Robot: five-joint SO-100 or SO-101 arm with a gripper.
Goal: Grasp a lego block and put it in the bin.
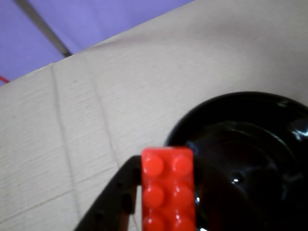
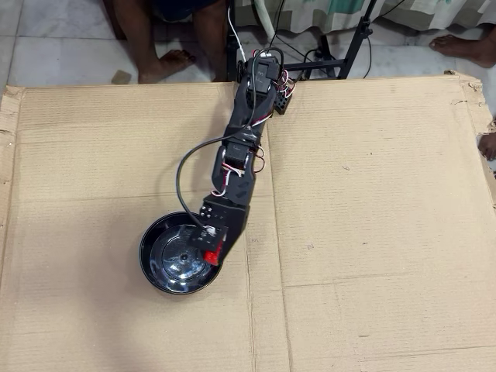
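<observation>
A wide sheet of cardboard (image 2: 372, 217) covers the work surface, creased into panels, with tiled floor beyond its far edge.

Closest to the wrist camera, the red brick (image 1: 168, 188) fills the bottom of the frame, studs facing the lens, clamped in the gripper (image 1: 161, 192); one black finger (image 1: 118, 195) presses its left side, the other is at its right, dark against the bin. Just beyond it to the right lies the bin (image 1: 269, 103), its glossy rim and flat base in view, the brick overlapping its left rim.

From overhead, the brick (image 2: 210, 256) shows as a red spot at the gripper (image 2: 209, 252), held over the bin's (image 2: 151, 263) right rim. The arm (image 2: 240, 155) stretches back from there to its base at the cardboard's far edge. Beyond that, bare feet (image 2: 167, 62) and stand legs rest on the tiles.
</observation>
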